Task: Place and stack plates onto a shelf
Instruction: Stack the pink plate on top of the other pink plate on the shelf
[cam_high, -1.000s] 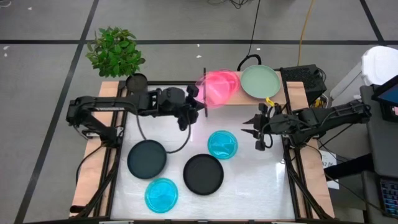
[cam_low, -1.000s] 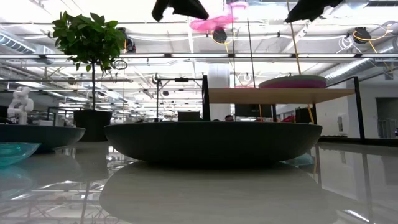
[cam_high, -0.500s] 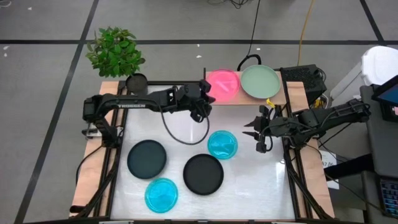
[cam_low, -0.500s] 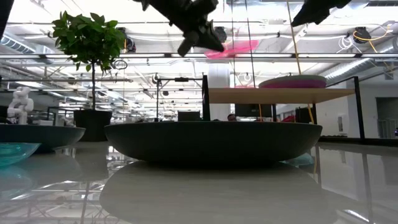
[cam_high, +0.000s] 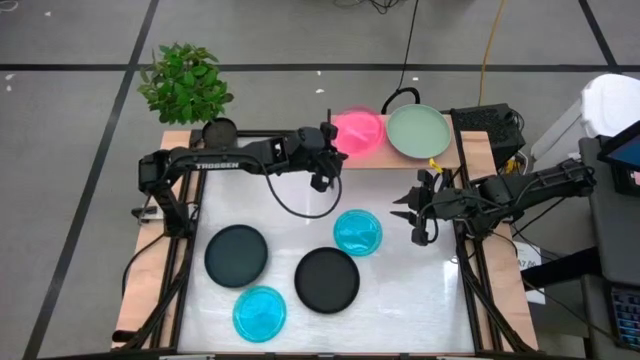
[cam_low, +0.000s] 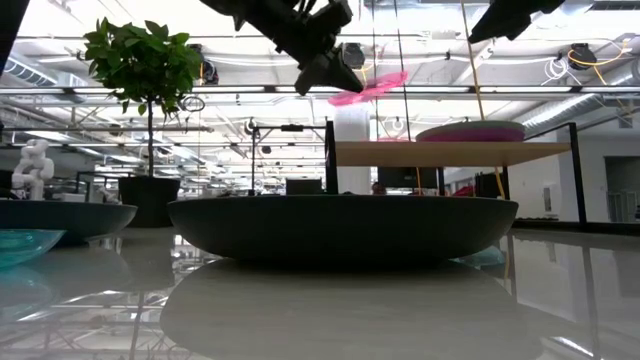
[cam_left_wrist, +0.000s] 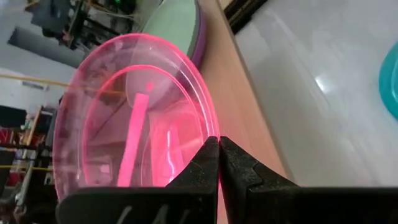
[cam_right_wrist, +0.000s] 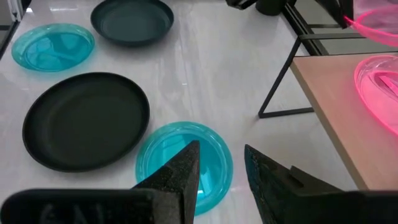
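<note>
Since a second ago, carried farther right: translucent pink round plastic plate (cam_high: 357, 131) clamped at its rim by left gripper (cam_high: 327, 158), above light-wood shelf (cam_high: 395, 157). Lower level onto pink plate beneath before releasing.

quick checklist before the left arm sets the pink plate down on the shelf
1. Left gripper jaws shut on held pink plate: ok.
2. Held plate over the shelf: ok, it hangs above the other pink plate lying there.
3. Held plate level: not ok, tilted in the low view.
4. Green plate stack beside it clear of the drop spot: ok.
5. Right gripper clear of the shelf: ok, jaws open, above the table near a cyan plate.
</note>
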